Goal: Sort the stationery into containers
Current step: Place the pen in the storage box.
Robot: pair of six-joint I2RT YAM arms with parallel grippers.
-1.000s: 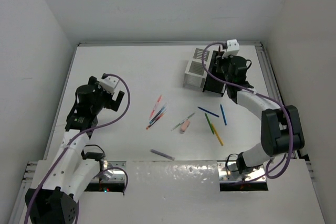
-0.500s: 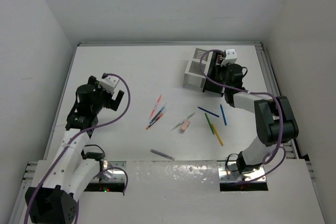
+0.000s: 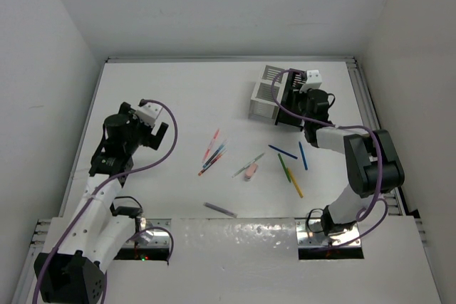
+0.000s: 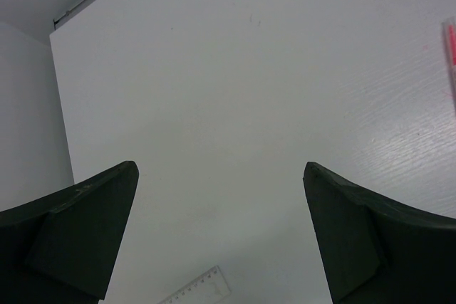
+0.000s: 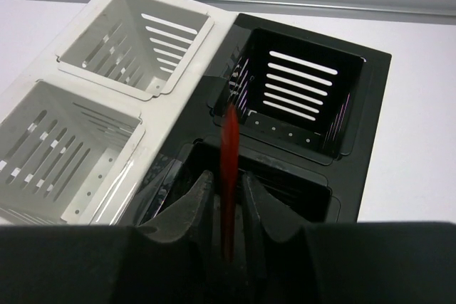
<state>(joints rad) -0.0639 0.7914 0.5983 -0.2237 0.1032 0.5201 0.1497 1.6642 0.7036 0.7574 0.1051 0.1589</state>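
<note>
A white table point(image 3: 178, 97) sits enclosed by plain white walls point(image 3: 214, 12) on three sides.

White arms point(image 3: 92, 211), purple cables point(image 3: 174, 132), dark claws point(image 4: 219, 169)

There were one white organiser point(image 5: 178, 97) and one black organiser point(image 5: 370, 105), two compartments in each. Loose stationery counted: one red pen point(image 5: 228, 176), two blue pens point(image 3: 283, 151), one green pen point(image 3: 284, 167), one yellow pen point(image 3: 295, 186), one grey pen point(image 3: 219, 209), one pink eraser point(image 3: 250, 171), one ruler point(image 4: 196, 291), plus a red-and-blue bunch point(image 3: 213, 156) too tangled to count
</note>
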